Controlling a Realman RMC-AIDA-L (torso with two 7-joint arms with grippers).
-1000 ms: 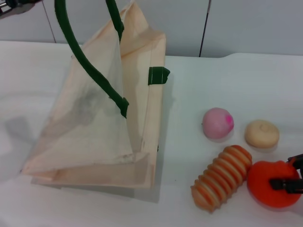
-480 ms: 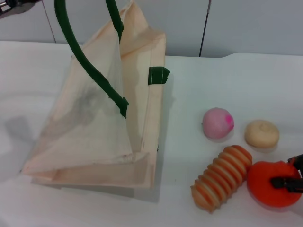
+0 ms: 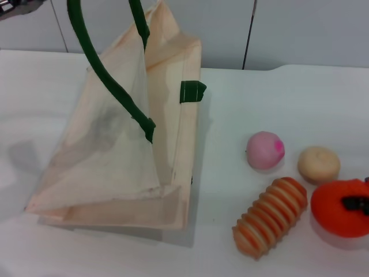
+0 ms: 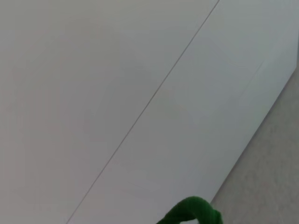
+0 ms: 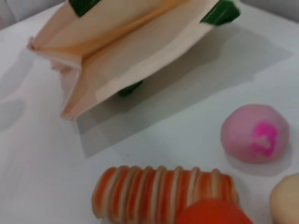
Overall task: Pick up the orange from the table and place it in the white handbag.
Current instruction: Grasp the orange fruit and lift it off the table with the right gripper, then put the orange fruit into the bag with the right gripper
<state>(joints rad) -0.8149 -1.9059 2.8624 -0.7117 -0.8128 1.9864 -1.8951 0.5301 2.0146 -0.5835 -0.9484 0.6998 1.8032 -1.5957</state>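
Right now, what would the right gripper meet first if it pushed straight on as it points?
Probably the ribbed orange-and-cream striped oblong, just beyond the round red-orange orange in the right gripper; depth unclear.

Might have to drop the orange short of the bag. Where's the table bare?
Bare table between the white handbag and the striped oblong, and behind the pink ball. Crowded at right: oblong, ball, beige round piece and orange cluster.

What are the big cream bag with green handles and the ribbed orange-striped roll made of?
The cream bag with green handles looks like thin woven cloth: it creases, sags and is slightly see-through. The ribbed orange-striped roll looks like matte soft foam or plastic; hard to tell which.
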